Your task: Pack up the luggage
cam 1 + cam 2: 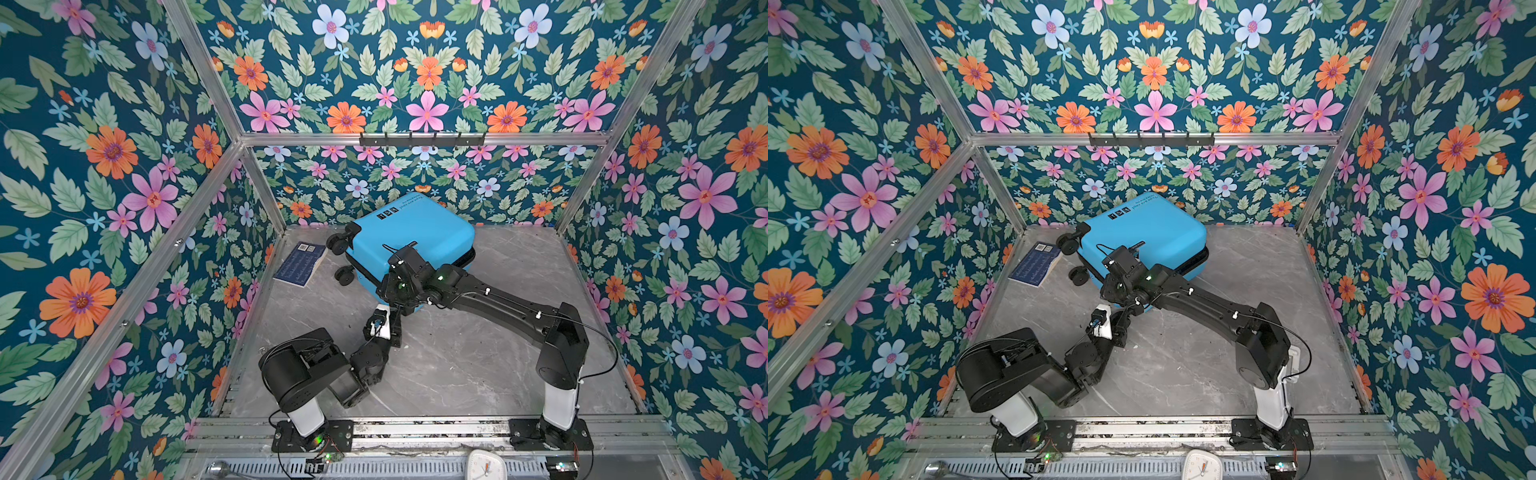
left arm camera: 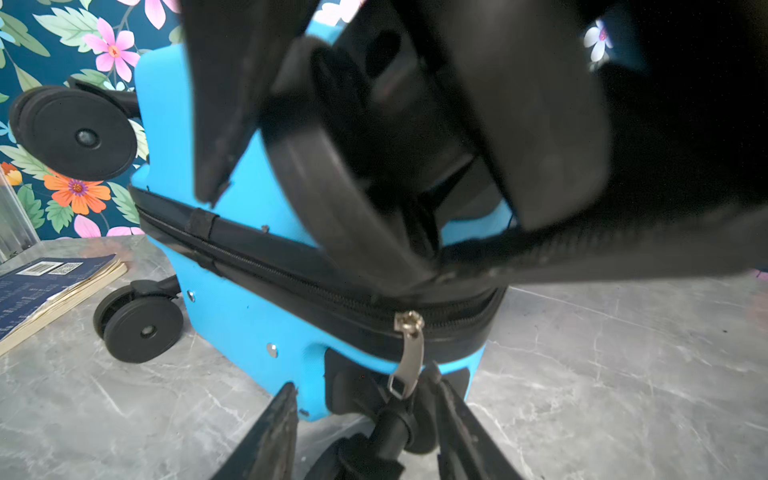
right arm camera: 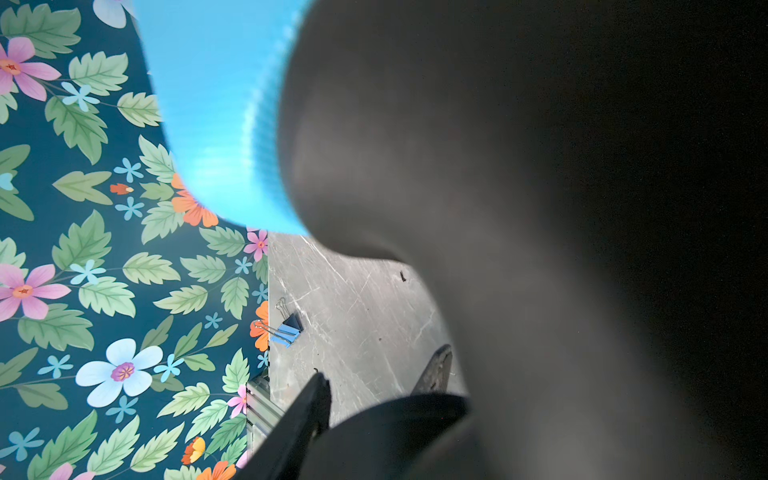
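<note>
Luggage (image 1: 415,237): lies flat at the rear centre of the bench (image 1: 478,353), shells together, far wheels (image 1: 337,243) toward the left.
Zipper pull (image 2: 407,361): hangs at the near corner.
Left end effector (image 2: 365,382): fingers spread either side of the zipper pull, not pinching it.
Right end effector (image 3: 382,368): straddles the upper near spinner wheel (image 2: 345,199); cannot tell whether it clamps.
Book (image 1: 300,264): dark blue, flat, just left of the far wheels.

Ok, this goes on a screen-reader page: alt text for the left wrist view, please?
A closed bright-blue suitcase lies on a grey marble table, its silver zipper pull hanging ahead of the open left gripper. A blurred black arm hides much of it; a book lies near the wheels.
</note>
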